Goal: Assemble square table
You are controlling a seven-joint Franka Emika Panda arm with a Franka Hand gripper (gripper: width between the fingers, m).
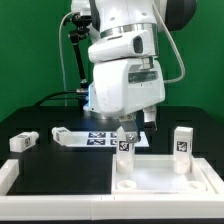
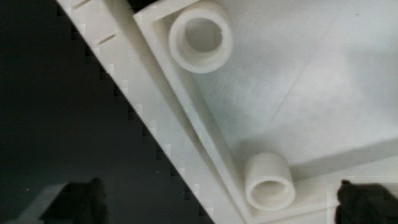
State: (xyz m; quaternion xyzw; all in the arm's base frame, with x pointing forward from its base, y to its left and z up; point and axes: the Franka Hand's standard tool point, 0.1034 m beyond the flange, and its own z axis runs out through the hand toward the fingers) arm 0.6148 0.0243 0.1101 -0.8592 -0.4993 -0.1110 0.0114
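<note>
Since the table top (image 1: pixel 165 178) is lying flat on the counter (image 1: pixel 60 165) with rim and sockets facing up, I'm hovering straight over its edge. The jaws are spread wide and pinching nothing, with the fingertips (image 2: pixel 80 200) showing either side of the rim (image 2: pixel 169 120). Two sockets (image 2: pixel 199 40) are opening up at me, presumably so legs drop in from above. The top's square, so it has no real long axis, and the rim is crossing the gap between my fingertips. It's sitting toward the exterior view's right. One leg (image 1: pixel 125 143) is standing upright at its far corner under me and a second leg (image 1: pixel 182 140) is standing further right in that view, axes vertical. Both are seated in the top's back sockets. Third leg (image 1: pixel 22 142) is lying on its side well off to that view's left, probably needing re-orienting before insertion
</note>
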